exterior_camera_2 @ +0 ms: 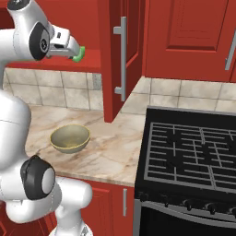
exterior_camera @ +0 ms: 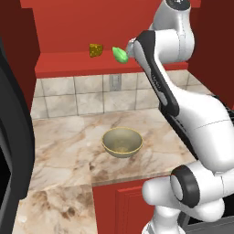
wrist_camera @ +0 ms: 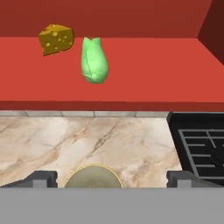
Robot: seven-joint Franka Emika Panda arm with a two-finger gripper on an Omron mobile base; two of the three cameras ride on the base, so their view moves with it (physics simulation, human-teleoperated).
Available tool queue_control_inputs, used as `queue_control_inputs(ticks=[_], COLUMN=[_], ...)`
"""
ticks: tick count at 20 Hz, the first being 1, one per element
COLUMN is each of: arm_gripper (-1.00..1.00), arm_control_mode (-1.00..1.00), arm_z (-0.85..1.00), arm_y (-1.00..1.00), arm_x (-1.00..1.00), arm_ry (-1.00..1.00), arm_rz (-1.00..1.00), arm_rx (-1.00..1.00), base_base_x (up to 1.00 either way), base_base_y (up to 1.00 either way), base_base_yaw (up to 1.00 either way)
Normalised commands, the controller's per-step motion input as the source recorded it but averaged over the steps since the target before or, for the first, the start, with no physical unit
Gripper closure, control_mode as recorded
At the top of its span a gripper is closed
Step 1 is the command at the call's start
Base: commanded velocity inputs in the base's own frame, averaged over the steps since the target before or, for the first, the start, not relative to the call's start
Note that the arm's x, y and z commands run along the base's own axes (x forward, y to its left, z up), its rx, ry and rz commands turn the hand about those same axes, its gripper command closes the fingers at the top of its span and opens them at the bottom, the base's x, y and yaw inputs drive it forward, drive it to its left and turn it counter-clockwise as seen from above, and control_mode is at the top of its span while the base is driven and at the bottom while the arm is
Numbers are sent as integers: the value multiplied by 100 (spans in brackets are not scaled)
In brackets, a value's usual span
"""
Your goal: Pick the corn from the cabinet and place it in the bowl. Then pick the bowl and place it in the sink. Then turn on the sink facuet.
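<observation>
Reach phase. Gripper (wrist_camera: 112,179) jaws fully apart, empty. Corn (wrist_camera: 93,60) lies on cabinet (wrist_camera: 144,70) shelf, just right of cheese wedge (wrist_camera: 55,38). Advance, centre jaws across corn; avoid cheese.

1. The corn (wrist_camera: 93,60), a small bright green oblong lump, lies on the flat shelf of the open red cabinet (wrist_camera: 144,74)
2. The bowl (exterior_camera: 122,141), round, shallow, olive-tan, stands upright and empty on the marble counter below
</observation>
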Motion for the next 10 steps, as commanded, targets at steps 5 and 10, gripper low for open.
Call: queue_control_inputs(ticks=[5, 10], arm_gripper=[-100, -100], arm_control_mode=[-100, -100], arm_z=[-10, -17], arm_y=[39, 14], arm_x=[64, 45], arm_ry=[0, -1], arm_rz=[0, 0], arm_rx=[0, 0], base_base_x=[0, 0], base_base_y=[0, 0], base_base_yaw=[0, 0])
